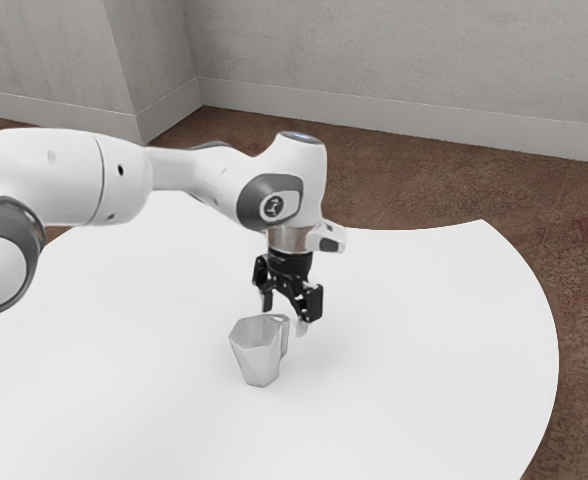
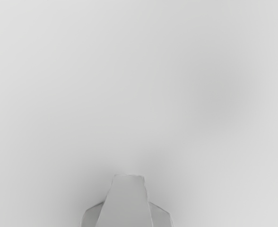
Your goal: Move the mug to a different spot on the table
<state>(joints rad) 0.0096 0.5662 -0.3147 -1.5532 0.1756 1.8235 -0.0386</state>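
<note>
Exterior view:
- White Franka arm (image 1: 124, 190) comes in from the exterior view's left, hand pointing straight down over the round white table (image 1: 454, 350).
- Black gripper (image 1: 288, 312): the two fingers (image 1: 311, 308) stand visibly apart with a gap between them, so the pincer is released and grasps nothing.
- Mug (image 1: 257, 352): grey, faceted, upright on the tabletop with its mouth open upward. It sits near the middle of the table, well in from the curved edge.
- Mug relative to pincer: the body lies below the gripper and a little toward the exterior view's left. The mug's handle (image 1: 280, 326) faces the gripper's side and sits just beneath the fingertips, roughly under the gap between them.
- The fingertips are at about rim height or just above it. From this angle it cannot be told whether either tip touches the handle.
- Mug base is on the table, not lifted.
- Brown carpeted floor (image 1: 424, 170) lies beyond the table, with a pale wall (image 1: 374, 50) behind it.

Wrist view:
- The mug (image 2: 127, 203) shows close under the hand, its handle as a pale wedge running toward the camera with the body showing on either side.
- Bare table surface (image 2: 82, 71) lies beyond, with a soft grey shadow (image 2: 219, 97) on it, apart from the mug.
</note>
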